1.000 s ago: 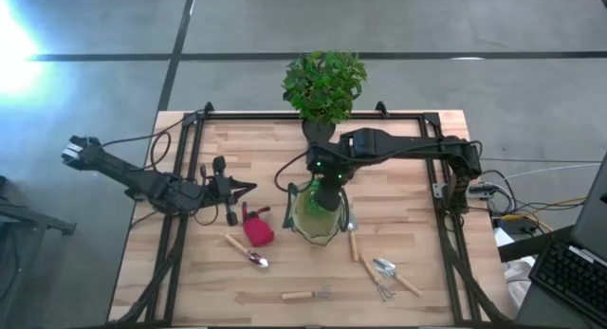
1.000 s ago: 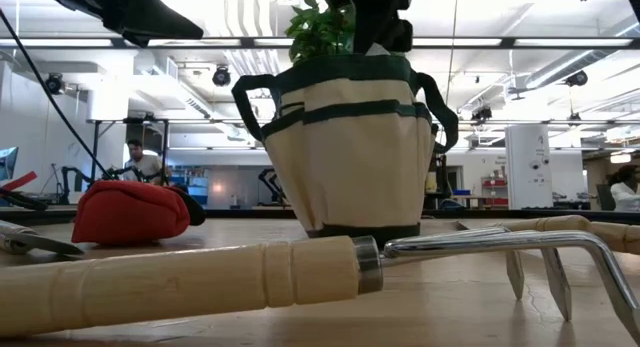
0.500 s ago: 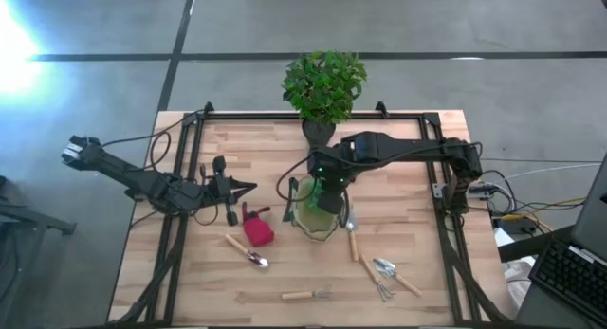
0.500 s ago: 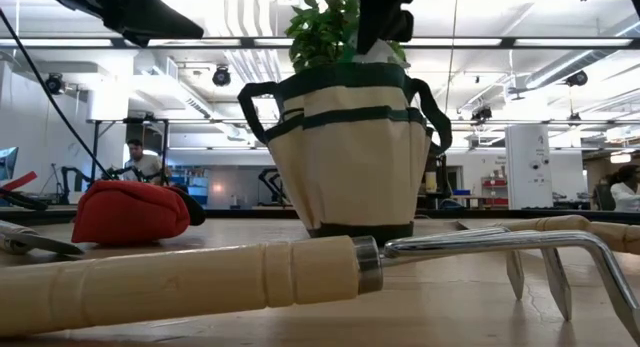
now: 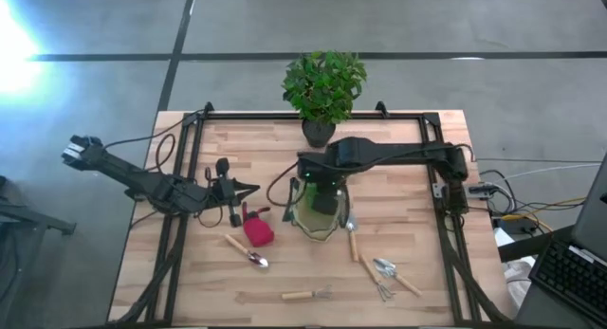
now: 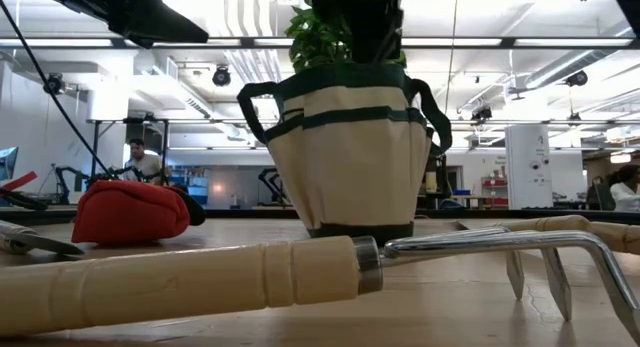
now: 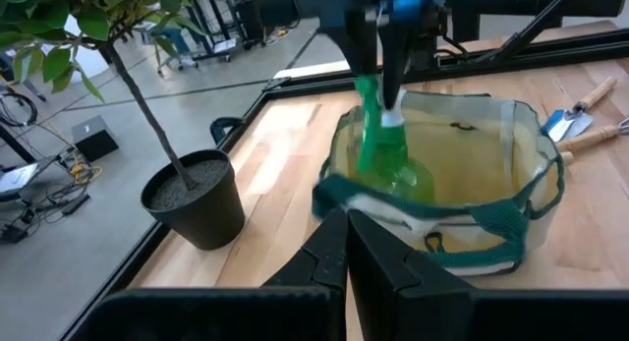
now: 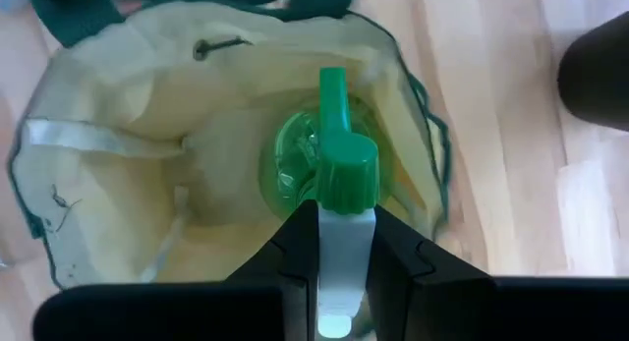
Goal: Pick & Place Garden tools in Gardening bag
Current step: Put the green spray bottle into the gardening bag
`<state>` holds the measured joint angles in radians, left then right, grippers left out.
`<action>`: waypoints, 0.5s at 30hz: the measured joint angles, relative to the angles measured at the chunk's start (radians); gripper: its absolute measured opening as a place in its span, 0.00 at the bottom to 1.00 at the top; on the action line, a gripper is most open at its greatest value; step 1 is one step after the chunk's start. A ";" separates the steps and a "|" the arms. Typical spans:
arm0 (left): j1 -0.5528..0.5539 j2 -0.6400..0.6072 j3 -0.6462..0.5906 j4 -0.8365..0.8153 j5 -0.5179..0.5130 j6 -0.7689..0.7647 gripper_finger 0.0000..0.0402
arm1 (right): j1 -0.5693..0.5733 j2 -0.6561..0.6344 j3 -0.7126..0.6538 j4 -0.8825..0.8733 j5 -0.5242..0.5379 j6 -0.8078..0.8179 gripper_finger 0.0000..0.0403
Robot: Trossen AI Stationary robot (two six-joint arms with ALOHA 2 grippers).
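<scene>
Arms: two, matte black, built of slim tubular links and blocky joint housings
Left arm (image 5: 156,185): thin black cable looping loose beside it; pale grey block at the outer end
Left gripper (image 5: 232,189): two dark, flat, tapering fingers (image 7: 388,267) with squared edges
Right arm (image 5: 398,154): bulky rounded housing mid-length; small green indicator lights glowing near the wrist
Right gripper (image 8: 332,272): two black angular fingers (image 8: 398,257) on a broad dark wrist body; blue fitting on the wrist seen from the left wrist view
Cabling: black leads trailing from the right arm's base over the table edge
</scene>
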<state>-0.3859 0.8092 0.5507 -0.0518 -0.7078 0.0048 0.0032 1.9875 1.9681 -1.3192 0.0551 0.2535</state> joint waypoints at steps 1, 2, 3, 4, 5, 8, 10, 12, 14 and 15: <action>0.000 -0.001 0.000 0.000 0.000 0.002 0.03 | 0.000 0.018 0.016 -0.012 0.000 -0.014 0.11; 0.000 -0.001 0.000 0.000 0.000 0.002 0.03 | 0.001 0.034 0.034 -0.022 0.000 -0.025 0.11; 0.000 -0.001 0.000 0.000 0.000 0.002 0.03 | 0.001 0.051 0.053 -0.033 0.000 -0.034 0.11; 0.000 -0.001 0.000 0.000 0.000 0.002 0.03 | 0.001 0.065 0.073 -0.041 0.000 -0.042 0.11; 0.000 -0.001 0.000 -0.001 0.000 0.002 0.03 | 0.001 0.078 0.092 -0.045 -0.001 -0.048 0.11; 0.000 -0.001 0.000 0.000 0.000 0.002 0.03 | 0.000 0.111 0.153 -0.073 0.000 -0.069 0.11; 0.000 -0.001 0.000 -0.001 0.000 0.002 0.03 | -0.001 0.129 0.185 -0.092 0.000 -0.078 0.11; 0.000 -0.001 0.000 -0.001 0.000 0.002 0.03 | -0.002 0.144 0.211 -0.110 0.005 -0.082 0.11; 0.000 -0.001 0.000 -0.002 0.000 0.002 0.03 | -0.001 0.154 0.227 -0.130 0.024 -0.088 0.11; 0.000 -0.001 0.000 -0.001 0.000 0.002 0.03 | -0.002 0.157 0.231 -0.139 0.024 -0.089 0.11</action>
<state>-0.3859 0.8082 0.5507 -0.0532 -0.7078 0.0071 0.0017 2.1445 2.1995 -1.4581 0.0792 0.1646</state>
